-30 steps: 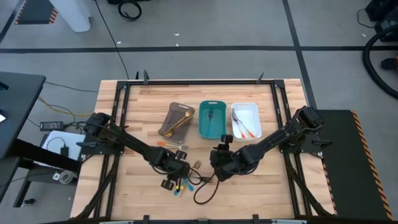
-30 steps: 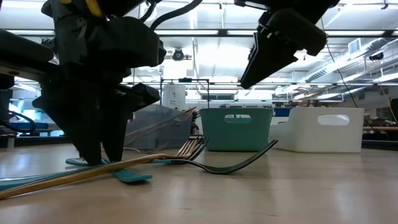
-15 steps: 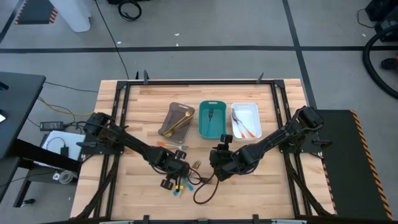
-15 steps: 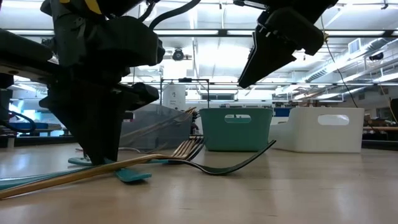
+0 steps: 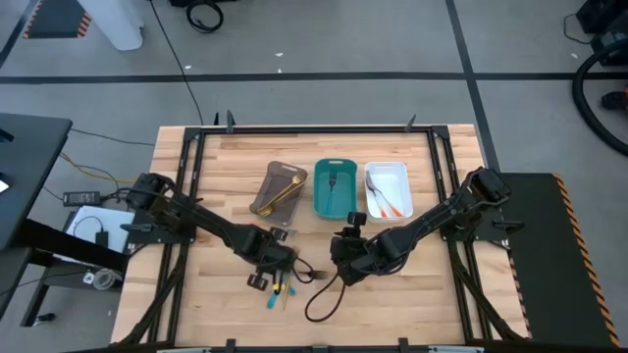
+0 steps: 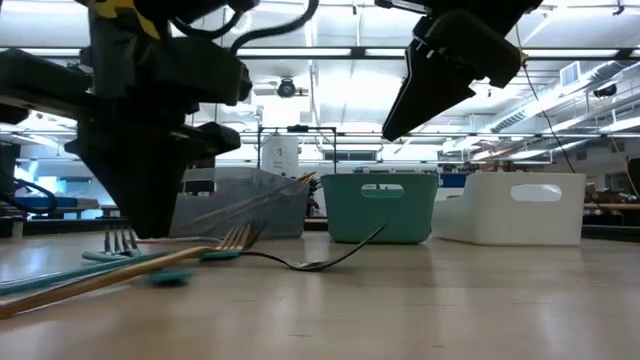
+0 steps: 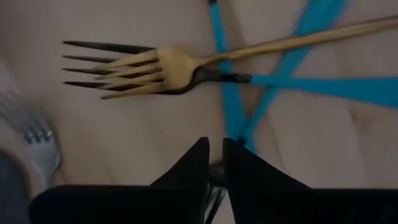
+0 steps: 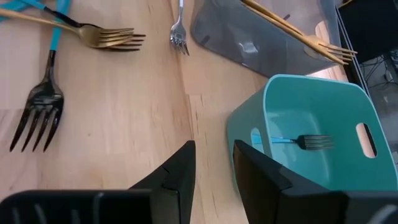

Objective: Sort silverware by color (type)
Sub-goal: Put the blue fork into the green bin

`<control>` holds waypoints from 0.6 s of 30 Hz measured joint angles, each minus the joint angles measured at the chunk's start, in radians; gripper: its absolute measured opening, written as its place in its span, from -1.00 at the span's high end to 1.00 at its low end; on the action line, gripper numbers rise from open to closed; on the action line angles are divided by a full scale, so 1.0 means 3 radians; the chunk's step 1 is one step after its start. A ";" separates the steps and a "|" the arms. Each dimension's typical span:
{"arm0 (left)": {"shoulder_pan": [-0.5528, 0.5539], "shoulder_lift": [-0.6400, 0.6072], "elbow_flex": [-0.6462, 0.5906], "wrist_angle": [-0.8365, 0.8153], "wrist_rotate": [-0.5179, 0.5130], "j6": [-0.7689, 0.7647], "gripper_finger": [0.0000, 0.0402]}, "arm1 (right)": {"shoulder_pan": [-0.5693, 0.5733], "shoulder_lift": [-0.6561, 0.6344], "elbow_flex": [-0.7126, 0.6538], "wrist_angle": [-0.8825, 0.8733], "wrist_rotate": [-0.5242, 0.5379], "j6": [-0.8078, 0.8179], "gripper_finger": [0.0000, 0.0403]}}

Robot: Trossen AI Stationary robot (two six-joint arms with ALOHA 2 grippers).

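Nearest the front edge of the table (image 5: 432, 294), the unsorted silverware lies in a crossed heap: a gold fork (image 7: 149, 67) rests over a dark fork with a blue handle (image 7: 311, 84), and other blue handles (image 7: 219, 50) run under both. The left tool (image 5: 267, 257) sits right at this heap, its fingers (image 7: 189, 168) drawn nearly together with a thin silvery piece seeming to lie between them; what that piece is cannot be told. If the grip is only on an edge, a lift could let it slip, or drag a neighbour along, since the pieces overlap. A pull sideways would likely scatter the gold fork off the blue handles.

Just beside, toward the middle of the table, the right tool (image 5: 345, 257) hovers with its fingers apart and nothing in them. The two tools are close, so a reach by either risks a bump.

Farther back stand three trays: the grey tray (image 5: 270, 186) holds gold pieces, the teal tray (image 5: 335, 165) a blue-handled fork (image 8: 298, 141), the white tray (image 5: 402, 186) orange-handled ones. A mixed pickup would land a wrong colour there.
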 joint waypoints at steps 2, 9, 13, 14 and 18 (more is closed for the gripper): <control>0.0023 -0.0001 0.0028 -0.0040 -0.0002 0.0047 0.74 | -0.0001 0.0000 0.0000 0.0011 -0.0001 0.0000 0.43; 0.0034 -0.0003 0.0126 -0.0235 0.0013 0.0169 0.74 | -0.0001 0.0000 0.0000 0.0012 -0.0025 0.0000 0.43; -0.0057 -0.0004 0.0134 -0.0159 0.0013 0.0255 0.73 | 0.0000 0.0000 0.0000 0.0012 -0.0025 -0.0001 0.43; -0.0083 -0.0005 0.0131 -0.0118 0.0017 0.0262 0.73 | -0.0001 0.0000 0.0000 0.0012 -0.0025 -0.0001 0.43; -0.0167 -0.0006 0.0131 0.0031 0.0022 0.0222 0.64 | 0.0000 0.0000 0.0000 0.0013 -0.0025 -0.0001 0.43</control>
